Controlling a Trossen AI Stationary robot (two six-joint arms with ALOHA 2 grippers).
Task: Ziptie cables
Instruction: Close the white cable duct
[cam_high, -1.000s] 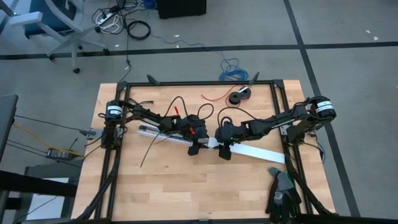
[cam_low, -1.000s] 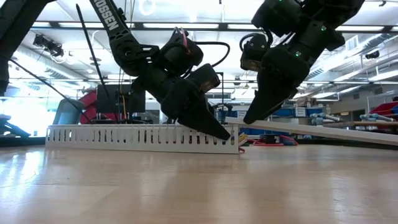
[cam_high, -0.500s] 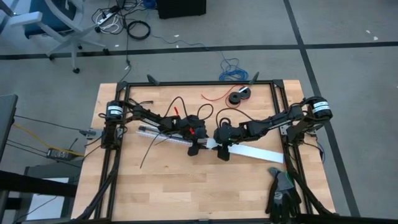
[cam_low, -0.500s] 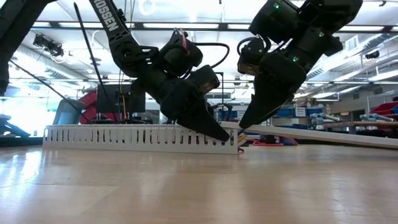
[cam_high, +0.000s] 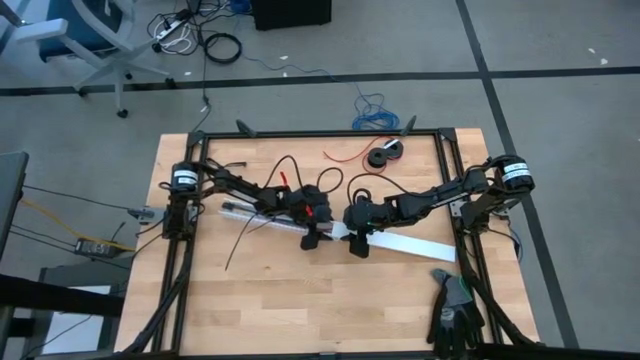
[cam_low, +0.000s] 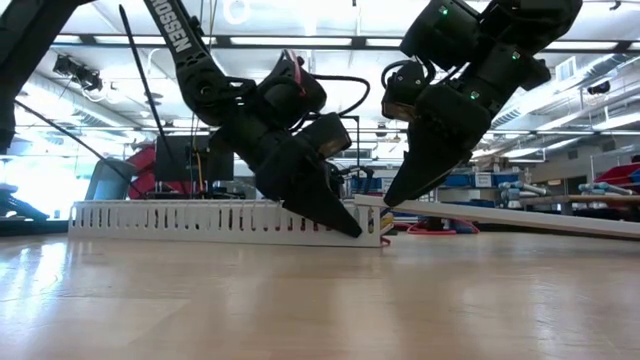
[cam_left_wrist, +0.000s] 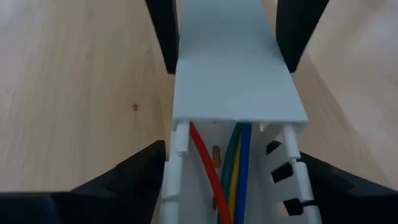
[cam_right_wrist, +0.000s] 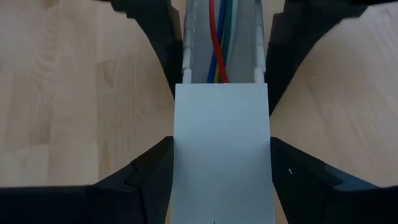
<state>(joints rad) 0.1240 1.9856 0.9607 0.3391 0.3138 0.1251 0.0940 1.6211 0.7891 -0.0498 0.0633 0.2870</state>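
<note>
Two grippers straddle one white slotted duct at table centre. The left gripper (cam_high: 313, 238), jaws spread and clear of the duct walls, sits at 9 o'clock of the right gripper (cam_high: 359, 244), whose spread jaws flank the flat lid (cam_right_wrist: 221, 155) — contact cannot be told. The cables (cam_left_wrist: 231, 163) — red, green, blue, yellow — lie inside the duct (cam_low: 225, 222), running under the lid's edge. Judged step: seat the lid squarely, pressing evenly so no wire gets pinched. Lid smooth, matte plastic; duct walls comb-toothed; tabletop (cam_high: 300, 300) pale wood.
</note>
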